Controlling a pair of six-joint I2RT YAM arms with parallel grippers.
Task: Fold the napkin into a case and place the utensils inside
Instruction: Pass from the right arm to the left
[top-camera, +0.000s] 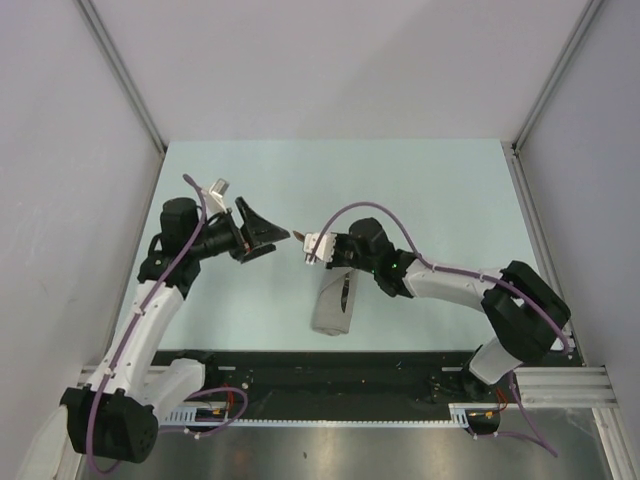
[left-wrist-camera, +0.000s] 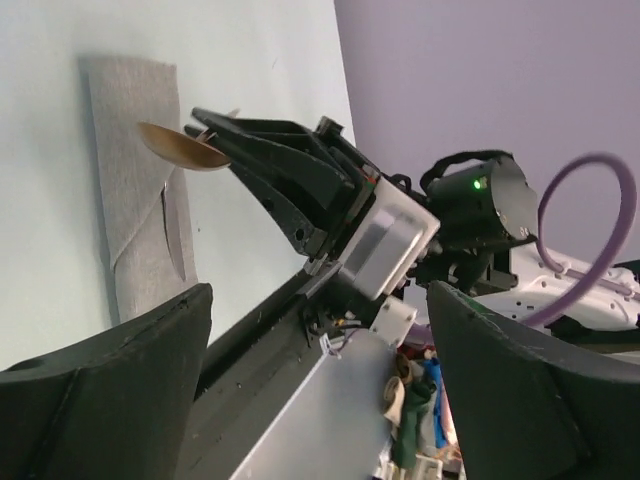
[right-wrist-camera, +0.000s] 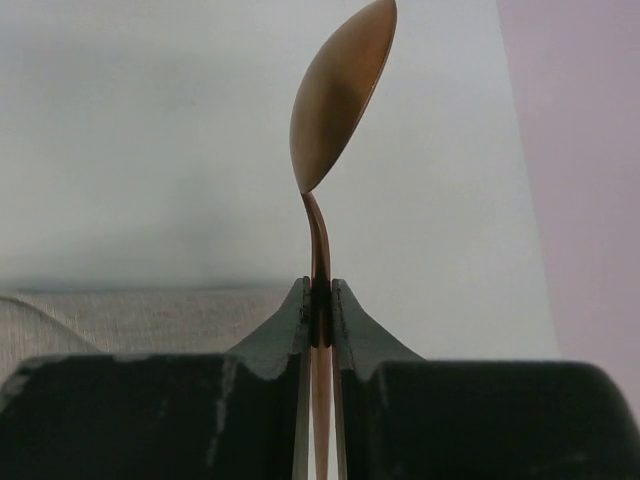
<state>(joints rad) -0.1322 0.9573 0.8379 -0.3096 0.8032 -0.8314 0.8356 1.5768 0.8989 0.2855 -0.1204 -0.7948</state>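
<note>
1. Spoon (right-wrist-camera: 340, 100): held clear of the surface (top-camera: 420, 190), its slim handle pinched edge-on between the right fingers (right-wrist-camera: 285, 335), which are closed on it. The pinch is narrow, so in my judgement the spoon may pivot or slide once tilted toward the pocket.
2. Napkin (left-wrist-camera: 125, 180): lies folded flat, with a slim grey piece, apparently the knife (left-wrist-camera: 176, 238), in its diagonal opening. Nothing pins the cloth, so a bowl catching the edge could drag the fold open.
3. Left fingers (left-wrist-camera: 110, 380): spread wide and holding nothing, they face the spoon at close range. A careless swing could knock the bowl.
4. Position: the bowl projects well beyond the right fingertips. The napkin lies below them, toward the table's near edge.
</note>
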